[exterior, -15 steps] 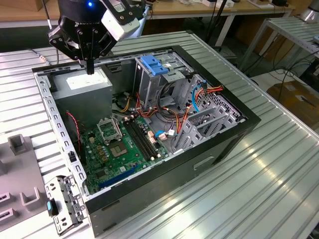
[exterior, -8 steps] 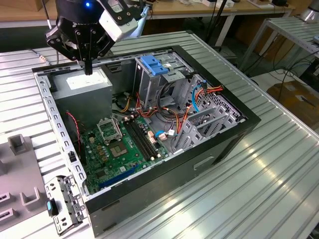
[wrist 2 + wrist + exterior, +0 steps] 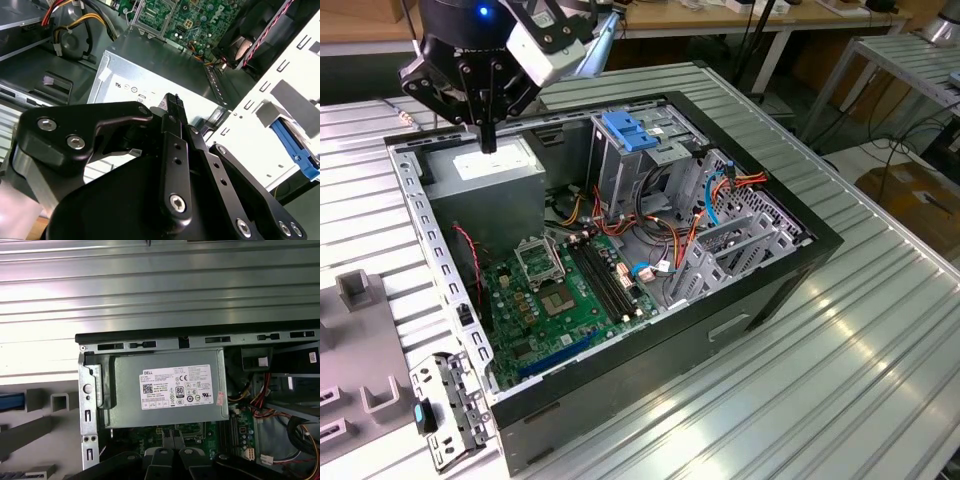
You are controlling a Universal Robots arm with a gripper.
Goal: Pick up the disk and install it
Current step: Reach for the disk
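The computer case [image 3: 620, 380] is open on top, so there is a way straight down into it. The gripper [image 3: 488, 145], fingers pressed together, hangs just over the grey power box [image 3: 490, 190] in one corner, with a little air between them. Over the low green board [image 3: 550, 300] there is lots of room. The tall metal cage with the blue top [image 3: 630, 150] stands in the way in the middle, and wires [image 3: 665, 240] fill the space beside it. The table [image 3: 840, 400] on the exterior view's right has wide room
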